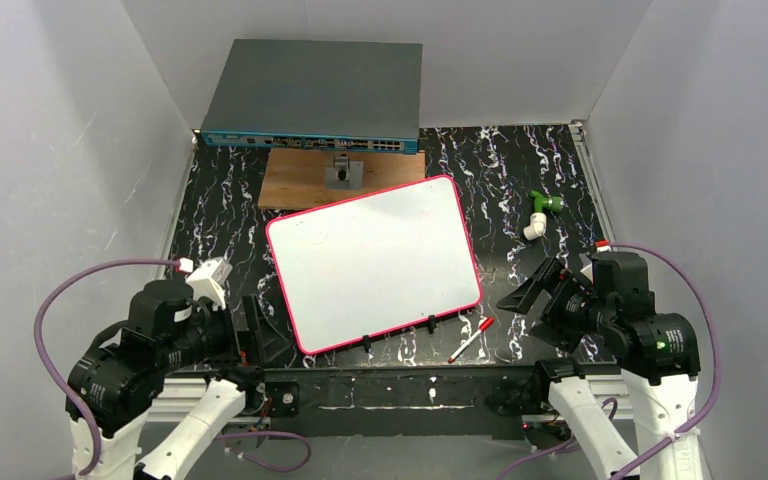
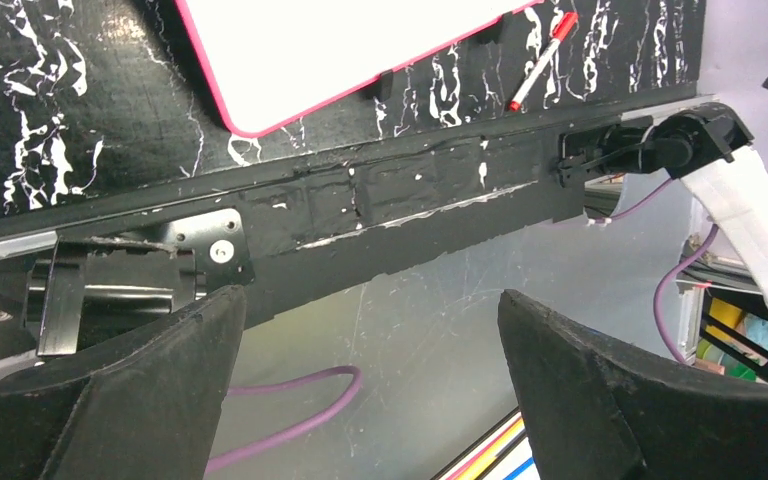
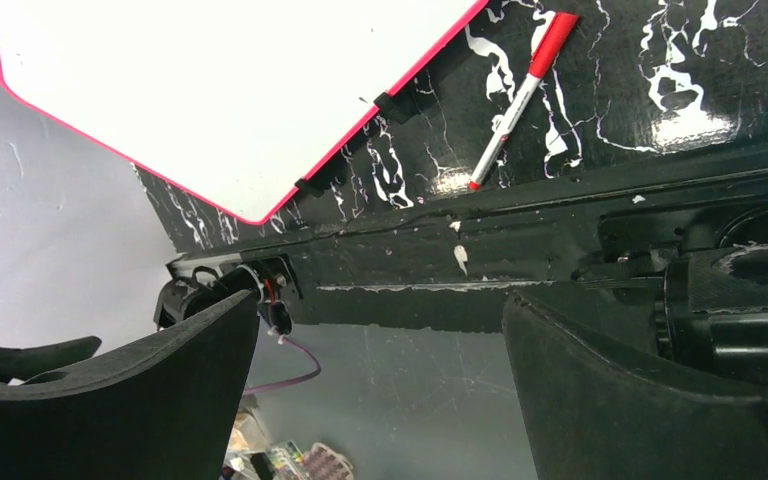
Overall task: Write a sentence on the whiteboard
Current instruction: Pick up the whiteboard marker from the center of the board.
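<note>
The whiteboard (image 1: 375, 262), white with a pink-red rim and black clips on its near edge, lies tilted on the black marbled table; it also shows in the left wrist view (image 2: 340, 40) and the right wrist view (image 3: 210, 90). No sentence is in view on it; its face looks blank. A red-capped marker (image 1: 471, 339) (image 2: 542, 60) (image 3: 520, 95) lies on the table just right of the board's near corner. My left gripper (image 1: 258, 335) (image 2: 370, 300) hangs open and empty at the near left edge. My right gripper (image 1: 535, 295) (image 3: 380, 300) is open and empty to the right of the marker.
A grey network switch (image 1: 315, 95) sits at the back, with a brown wooden board (image 1: 300, 185) carrying a small metal part (image 1: 343, 173) in front of it. A green-and-white pipe fitting (image 1: 540, 212) lies at the right. White walls enclose three sides; a black rail (image 1: 400, 385) runs along the near edge.
</note>
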{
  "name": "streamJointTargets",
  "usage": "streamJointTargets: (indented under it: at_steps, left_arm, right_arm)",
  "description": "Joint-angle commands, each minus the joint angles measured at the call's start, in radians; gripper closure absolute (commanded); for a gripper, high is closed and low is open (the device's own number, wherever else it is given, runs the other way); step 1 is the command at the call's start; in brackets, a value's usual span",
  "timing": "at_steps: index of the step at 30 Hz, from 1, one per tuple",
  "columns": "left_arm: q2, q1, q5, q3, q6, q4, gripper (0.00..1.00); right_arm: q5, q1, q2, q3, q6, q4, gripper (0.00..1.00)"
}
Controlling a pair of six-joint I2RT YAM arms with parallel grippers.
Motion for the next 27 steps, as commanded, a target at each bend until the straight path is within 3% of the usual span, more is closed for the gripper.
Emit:
streamJointTargets:
  at_steps: [1, 27]
  left_arm:
    - [-0.012, -0.004, -0.018, -0.025, 0.003, -0.045, 0.02]
    - [-0.018, -0.004, -0.067, -0.028, -0.014, -0.050, 0.02]
  right_arm:
    - [0.047, 0.000, -0.024, 0.011, 0.004, -0.010, 0.02]
    - [0.173, 0.000, -0.062, -0.073, -0.062, -0.024, 0.04]
